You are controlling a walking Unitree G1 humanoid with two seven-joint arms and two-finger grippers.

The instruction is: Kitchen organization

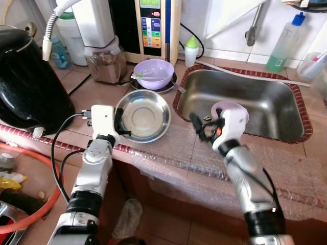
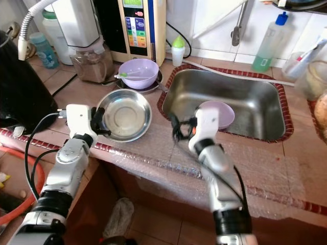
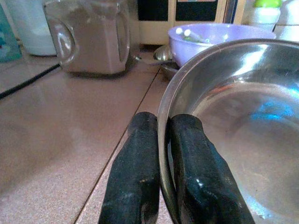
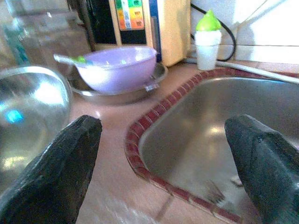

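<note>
On the left, our left gripper [image 1: 119, 124] is clenched on the left rim of the steel bowl [image 1: 144, 116], which is tilted up off the surface [image 1: 102, 97] beside the sink [image 1: 245, 102]. We should lift it level, keeping the pinch firm so the thin rim doesn't slip. To the right, our right gripper [image 1: 202, 126] hangs spread and empty at the sink's near-left edge.
</note>
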